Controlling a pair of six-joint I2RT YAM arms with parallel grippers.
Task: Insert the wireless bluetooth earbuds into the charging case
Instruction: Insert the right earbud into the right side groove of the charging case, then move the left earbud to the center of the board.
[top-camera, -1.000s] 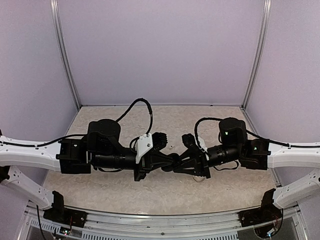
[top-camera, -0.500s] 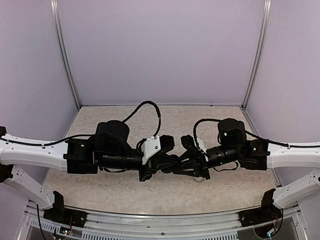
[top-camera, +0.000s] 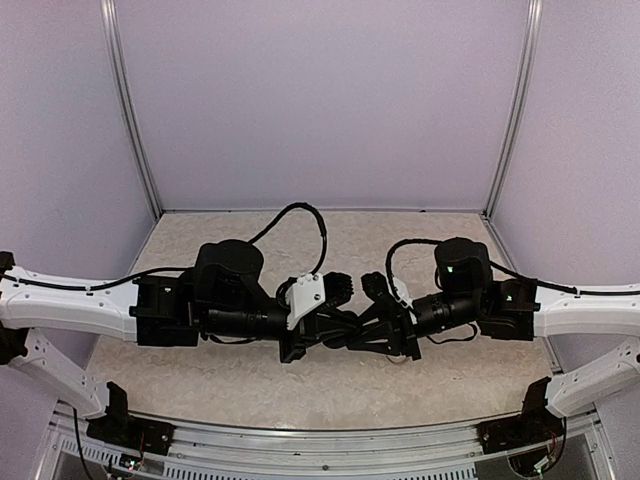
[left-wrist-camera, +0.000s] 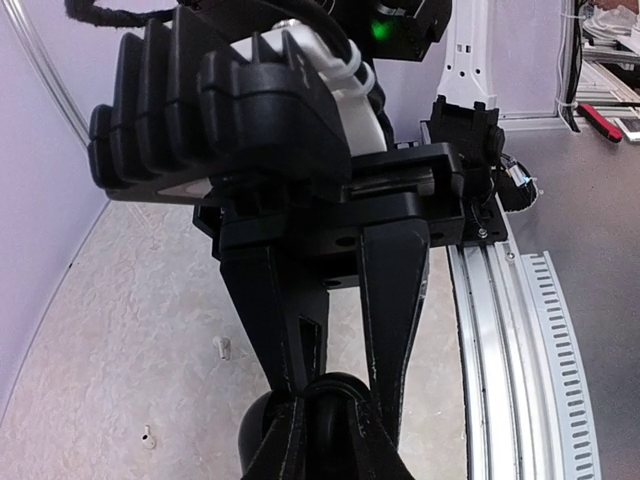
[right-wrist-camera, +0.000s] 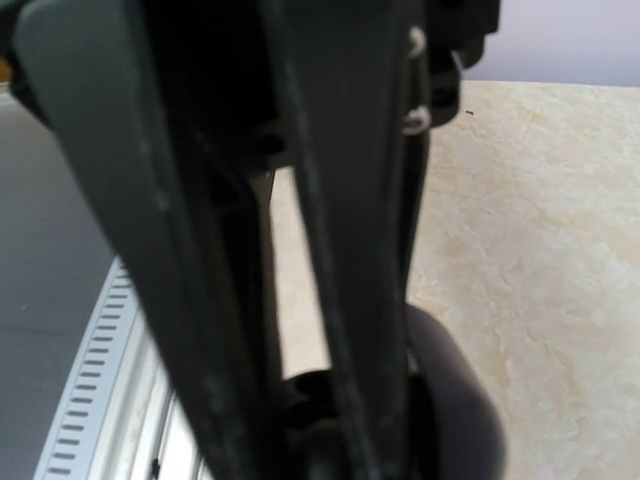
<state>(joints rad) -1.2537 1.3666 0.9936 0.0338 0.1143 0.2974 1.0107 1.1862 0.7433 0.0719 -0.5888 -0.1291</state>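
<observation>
Arms, two, reaching in from either side and meeting nose to nose over the middle of the table (top-camera: 250, 385). Left gripper (top-camera: 348, 328), one: its tips are lost among overlapping black parts from above, but in the left wrist view they can faintly be seen to stand slightly apart. Right gripper (left-wrist-camera: 333, 390), one: in the left wrist view its two long fingers converge and pinch a black rounded pod, taken here as the charging case (left-wrist-camera: 330, 408), one, held clear of the table at the meeting point of the two tools. A second dark rounded form (left-wrist-camera: 262, 435) sits just left of the case; what it is cannot be told. Wireless bluetooth earbuds: none can be made out, as the crowded fingers cover the spot from above and a blurred dark finger (right-wrist-camera: 330, 200) fills most of the right wrist view, leaving only a curved edge of the case there. Small white bits, two (left-wrist-camera: 222, 347) (left-wrist-camera: 148, 437), lying apart on the table. Cable loops, two (top-camera: 300, 212) (top-camera: 398, 248), one arching over each wrist. Slotted metal rail (left-wrist-camera: 540, 350), one, along the near table edge. Lilac wall panels (top-camera: 320, 100) enclose the far and side edges.
</observation>
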